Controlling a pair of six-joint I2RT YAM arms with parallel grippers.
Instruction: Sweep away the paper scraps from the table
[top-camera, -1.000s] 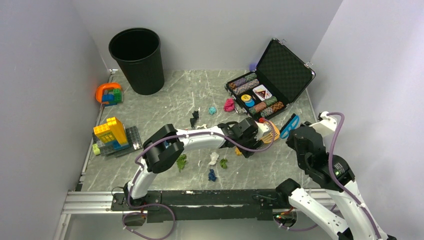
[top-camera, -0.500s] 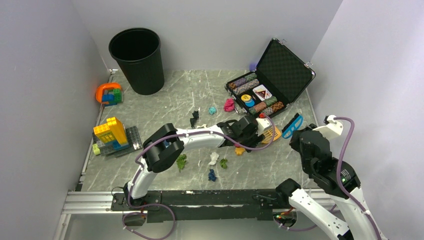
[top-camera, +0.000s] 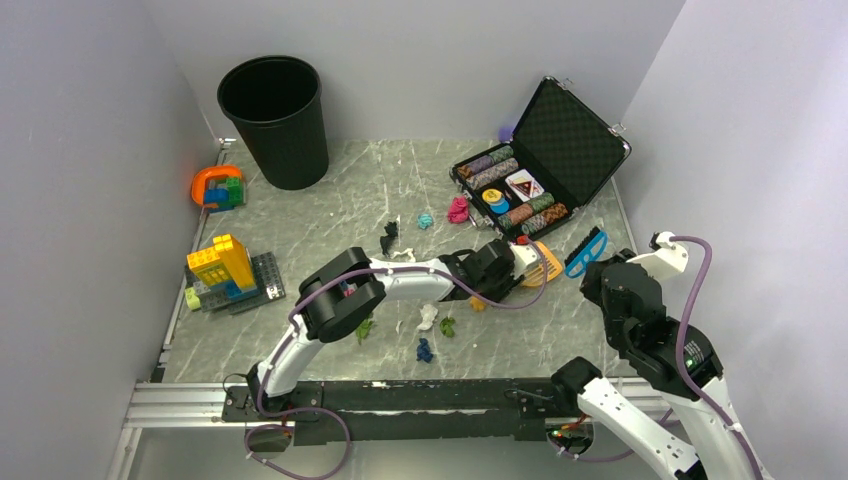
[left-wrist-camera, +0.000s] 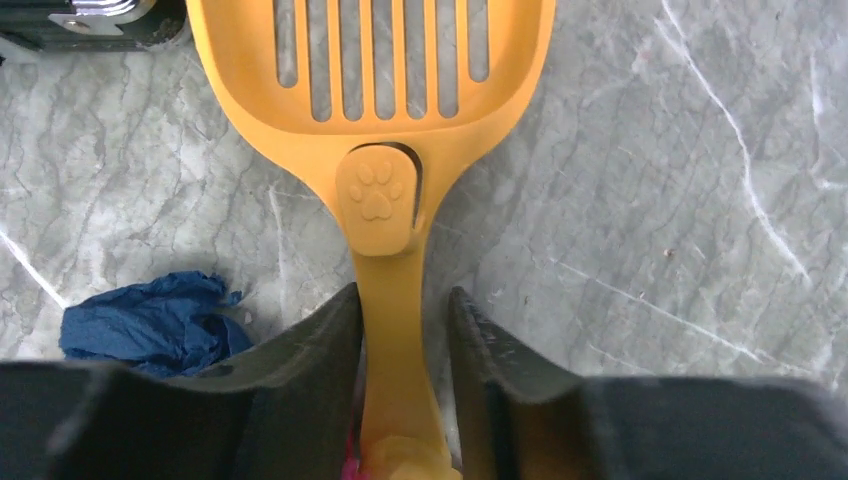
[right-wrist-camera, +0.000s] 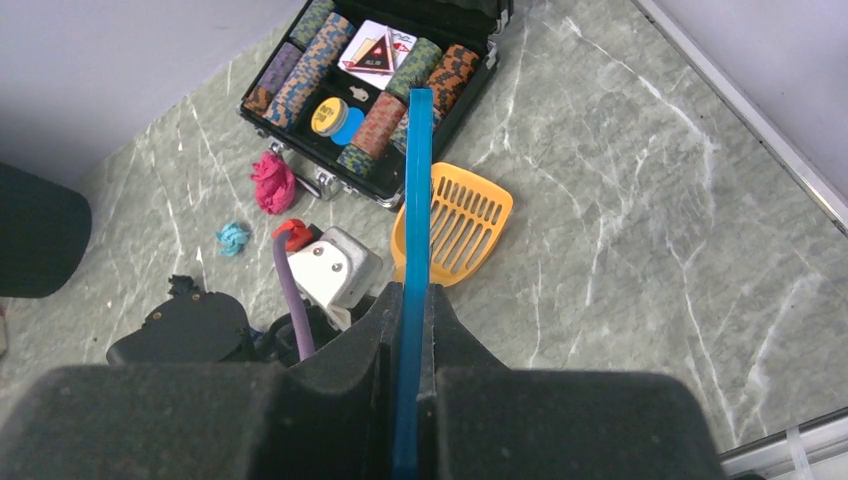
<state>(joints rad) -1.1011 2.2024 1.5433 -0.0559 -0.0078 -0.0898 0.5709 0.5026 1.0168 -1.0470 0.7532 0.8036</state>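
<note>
My left gripper (left-wrist-camera: 402, 305) straddles the handle of the orange scoop (left-wrist-camera: 385, 140), lying straight ahead between the jaws, pinch unclear; my right gripper (right-wrist-camera: 412, 295) clamps the blue tool (right-wrist-camera: 418, 180).

The open poker chip case (top-camera: 540, 165) is standing on the table (top-camera: 330, 200) and is serving as the reference point. The left arm is reaching toward the case. The left gripper (top-camera: 521, 266) is sitting at the handle end of an orange scoop (top-camera: 543, 266), which is lying just in front of the case. The right gripper (top-camera: 598, 264) is holding a blue tool (top-camera: 583, 251) just beside the scoop, in front of the case's right end.

The paper scraps (top-camera: 427, 317) are lying as follows:
- A pink scrap (top-camera: 458, 209) is lying just left of the case.
- A teal scrap (top-camera: 425, 220) and a dark scrap (top-camera: 389, 237) are lying farther left.
- A green scrap (top-camera: 447, 325) and a blue scrap (top-camera: 424, 350) are lying well in front of the case.

A black bin (top-camera: 272, 120) is standing well to the left of the case.
</note>
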